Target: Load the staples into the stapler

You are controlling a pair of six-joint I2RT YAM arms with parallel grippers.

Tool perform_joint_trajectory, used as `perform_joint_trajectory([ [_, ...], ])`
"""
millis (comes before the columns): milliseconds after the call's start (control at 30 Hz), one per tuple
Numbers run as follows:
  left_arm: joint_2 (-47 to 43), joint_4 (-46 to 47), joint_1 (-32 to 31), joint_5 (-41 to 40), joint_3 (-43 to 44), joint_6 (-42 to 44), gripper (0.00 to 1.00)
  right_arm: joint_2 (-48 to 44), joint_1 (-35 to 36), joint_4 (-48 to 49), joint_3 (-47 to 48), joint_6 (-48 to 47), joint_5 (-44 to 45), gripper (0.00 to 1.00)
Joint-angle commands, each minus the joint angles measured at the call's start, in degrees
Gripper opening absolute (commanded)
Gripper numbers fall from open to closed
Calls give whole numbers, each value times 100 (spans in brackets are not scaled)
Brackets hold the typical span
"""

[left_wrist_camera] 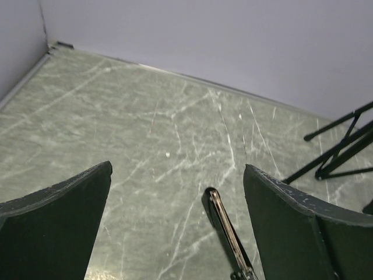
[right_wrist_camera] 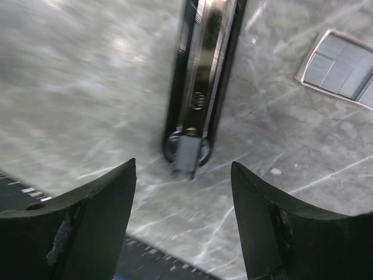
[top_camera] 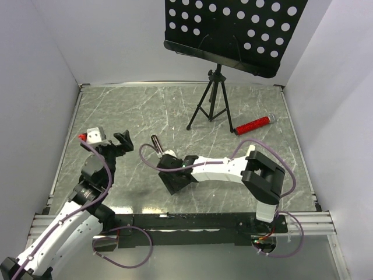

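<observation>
A: Room & surface, quick?

B: Plain pale walls (top_camera: 35, 87) on 3 sides. They box in a grey-green marbled counter (top_camera: 145, 111) w/ white veins and a thin metal trim at the edges. Dark rail (top_camera: 192, 220) along the near side.

A: Biggest thing on it?

B: Black perforated music stand (top_camera: 233, 29) at the back, on a tripod (top_camera: 213, 102). Then the 2 arms. Right arm (top_camera: 215, 169) lies low, reaching leftward across the middle. Left arm (top_camera: 70, 216) comes up the left side.

A: Pincers?

B: Left pincer (left_wrist_camera: 178, 168) is spread wide w/ nothing in it, hovering over bare counter. Right pincer (right_wrist_camera: 182, 168) is also wide apart and empty, fingers either side of the stapler's near end, not touching it.

A: Stapler?

B: Stapler (right_wrist_camera: 204, 64) lies flat, mid-counter, left of centre, channel facing up. The left wrist view shows it as a thin shiny bar.

A: Smaller bits?

B: Red tube (top_camera: 254, 124) w/ silvery tip, right of the tripod and one end right by its foot. Small tan-rimmed box (right_wrist_camera: 339, 69) near the stapler, grey blocks inside.

A: Staples?

B: Staples (right_wrist_camera: 188, 153) look like the tiny silvery-grey piece at the near end of the channel. Blurry, so can't tell if it's seated.
</observation>
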Motion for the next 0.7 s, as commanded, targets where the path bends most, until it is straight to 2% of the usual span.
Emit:
perform_joint_trajectory([
  [0,211,-38,-21,296,292,-302,99,-17,-102,423,-322,-285,171,72],
  [133,422,-187,14,419,362,-600,99,-271,-427,695,-945,-609,144,70],
  [333,879,-802,5,525,503,-1540,100,-886,-1209,1038,-1622,-1014,-84,70],
  [533,2142,-1084,92,867,757,-2402,99,-1702,-1842,1310,-2150,-1357,-497,69],
  [667,3110,-1058,426,1481,1082,-2693,99,-2283,-1869,1521,-2362,-1656,-1032,68],
])
